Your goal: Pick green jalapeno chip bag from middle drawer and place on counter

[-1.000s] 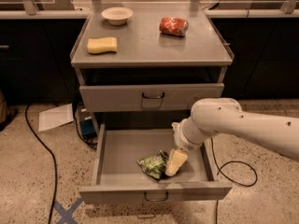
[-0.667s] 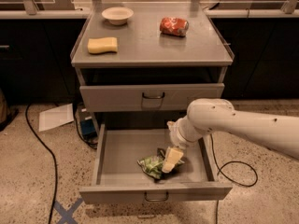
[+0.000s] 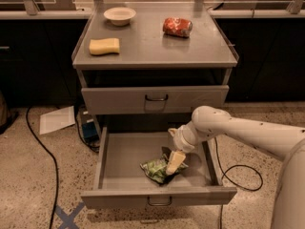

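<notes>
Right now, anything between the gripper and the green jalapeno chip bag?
Nothing. In the camera view the gripper is down inside the open middle drawer, right against the green jalapeno chip bag; no other object shows between them.

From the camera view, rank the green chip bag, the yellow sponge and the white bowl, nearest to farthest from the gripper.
The gripper is down in the open middle drawer.
1. Green jalapeno chip bag: right at the gripper, in the drawer.
2. Yellow sponge: front left of the counter.
3. White bowl: back left of the counter.
</notes>
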